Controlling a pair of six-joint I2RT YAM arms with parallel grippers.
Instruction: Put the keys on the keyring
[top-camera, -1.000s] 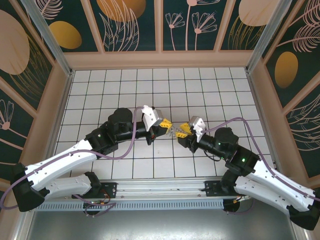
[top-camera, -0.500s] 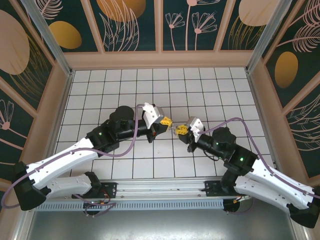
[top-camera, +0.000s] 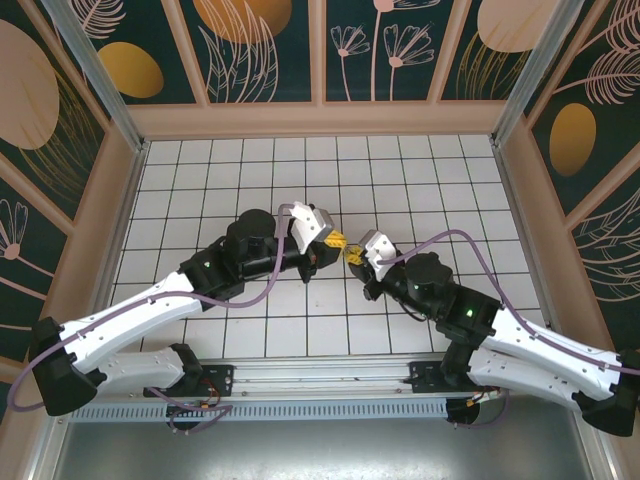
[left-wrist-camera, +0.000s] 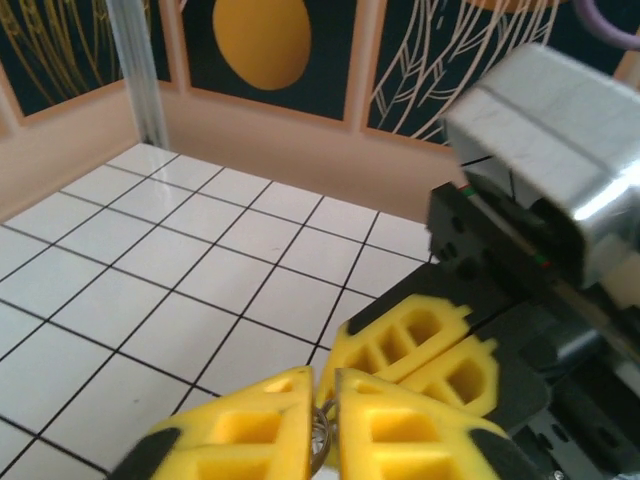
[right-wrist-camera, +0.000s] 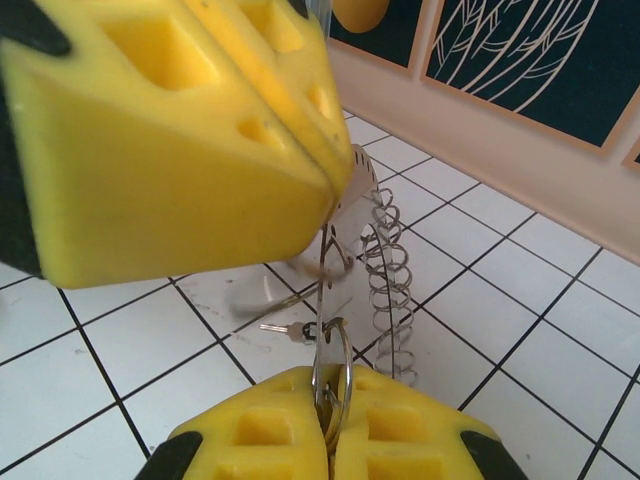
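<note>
- keyring (right-wrist-camera: 336, 372): thin silver wire loop, held up off the table (right-wrist-camera: 520, 330) where the two arms meet mid-workspace, bottom arc pinched in the right gripper (right-wrist-camera: 322, 440)
- right jaws pressed together on the ring's rim, ring edge-on in the seam
- wire coil (right-wrist-camera: 390, 290) dangles beside the ring. A small metal bit (right-wrist-camera: 290, 328) hangs low on its left, too blurred to name
- handling guess, ring: light, stiff but springy at the split, smooth and slippery. It will likely swivel in the pads if pushed sideways
- best hold is flat across the rim, away from the split end, leaving the opening free
- key (right-wrist-camera: 350, 190): thin pale sliver poking from the left gripper (top-camera: 337, 241) tip, just above the ring. Probably the blade, not certain, and I can't see the head
- left jaws slightly apart, not clamped on that sliver
- handling guess, key: tiny, rigid, featherlight, easy to flick out. Grip it by the head so the eyelet stays exposed
- fingertips of both grippers sit just beside each other, so little room to turn
</note>
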